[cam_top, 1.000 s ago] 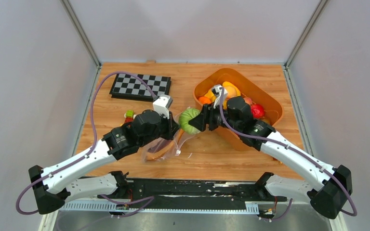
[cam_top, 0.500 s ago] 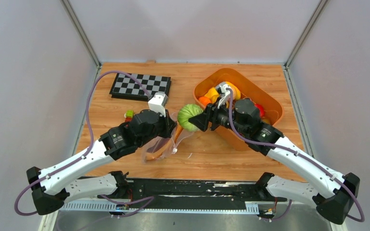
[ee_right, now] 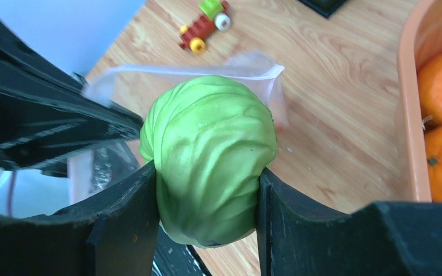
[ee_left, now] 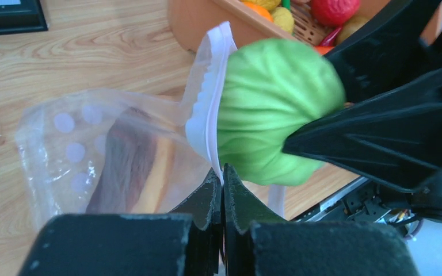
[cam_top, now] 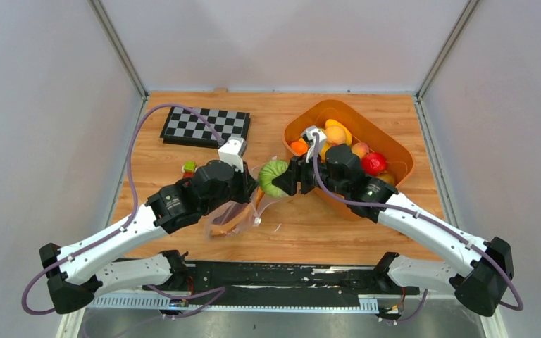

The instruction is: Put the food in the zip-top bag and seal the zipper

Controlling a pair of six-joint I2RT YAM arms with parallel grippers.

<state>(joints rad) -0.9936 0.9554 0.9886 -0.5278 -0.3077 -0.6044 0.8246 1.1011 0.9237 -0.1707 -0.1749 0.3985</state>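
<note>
Presently the right arm's fingers (ee_right: pixel 121 213) clamp a glossy green cabbage-like toy vegetable (ee_right: pixel 210 155) right at the mouth of the clear crinkly zip-top plastic bag (ee_left: pixel 92 149), whose length runs away toward the left arm. The left arm's fingers (ee_left: pixel 204 198), pinched tight on the whitish zipper strip (ee_left: pixel 210 86), hold that mouth up. No writing is legible.

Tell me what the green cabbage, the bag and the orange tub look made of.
The toy cabbage: likely plastic or rubber, semi-glossy, with moulded leaf ridges. The zip-top bag: thin clear plastic film, shiny and crinkled; the wooden tabletop shows through it. The orange tub: probably rigid moulded plastic, smooth, evenly coloured, with a rounded rim.
</note>
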